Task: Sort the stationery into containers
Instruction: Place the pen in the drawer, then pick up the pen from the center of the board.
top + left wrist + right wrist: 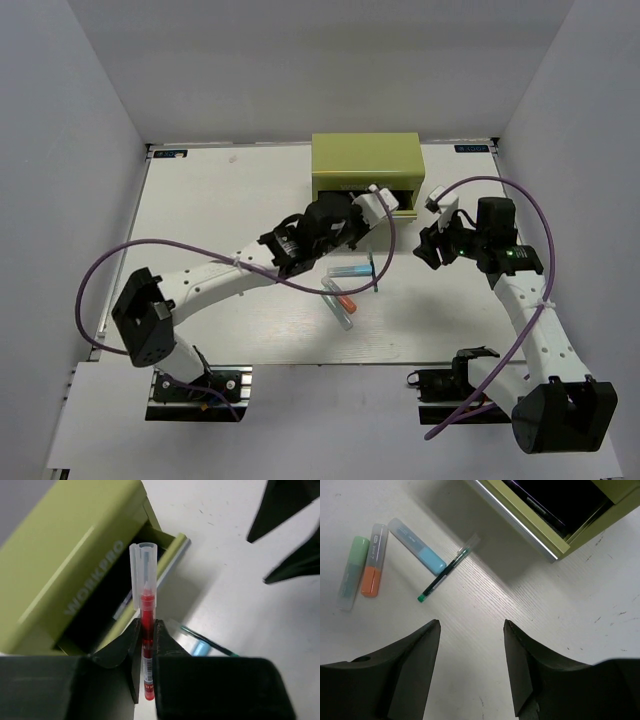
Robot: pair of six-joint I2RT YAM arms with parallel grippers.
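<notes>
My left gripper (145,630) is shut on a red pen (145,611) with a clear cap, held upright in front of the yellow-green chest (60,565). The chest's drawer (102,612) is open and dark inside, just left of the pen. From above, the left gripper (371,203) sits at the chest's (365,158) front. My right gripper (471,625) is open and empty above bare table, right of the chest (432,247). On the table lie a green highlighter (351,572), an orange highlighter (372,560), a light blue highlighter (417,546) and a thin green-tipped pen (442,576).
The open drawer's front edge (520,522) juts out toward the loose pens. The highlighters (345,295) lie beside the left forearm. White walls close in the table on three sides. Purple cables loop off both arms.
</notes>
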